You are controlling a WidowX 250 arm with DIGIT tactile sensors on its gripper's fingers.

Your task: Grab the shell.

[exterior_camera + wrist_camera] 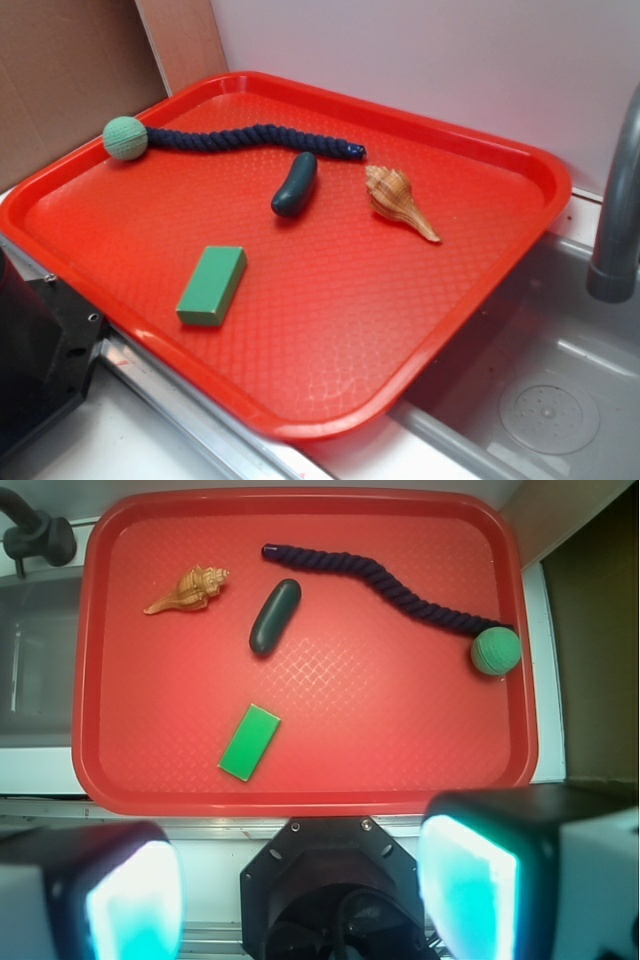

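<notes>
Tan-orange shell (187,590) on tray (420,760), well apart from spread jaws.

Red tray (480,300), green block (212,285), dark green cucumber (294,184), navy rope (240,137) with green ball (125,138), grey faucet (618,220)

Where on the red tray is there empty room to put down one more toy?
The biggest bare patch on the red tray is the near right part, between the green block and the rim below the green ball. The corner under the shell, left of the block, is also free. It is crowded along the far side, where shell, cucumber piece and rope lie.
</notes>
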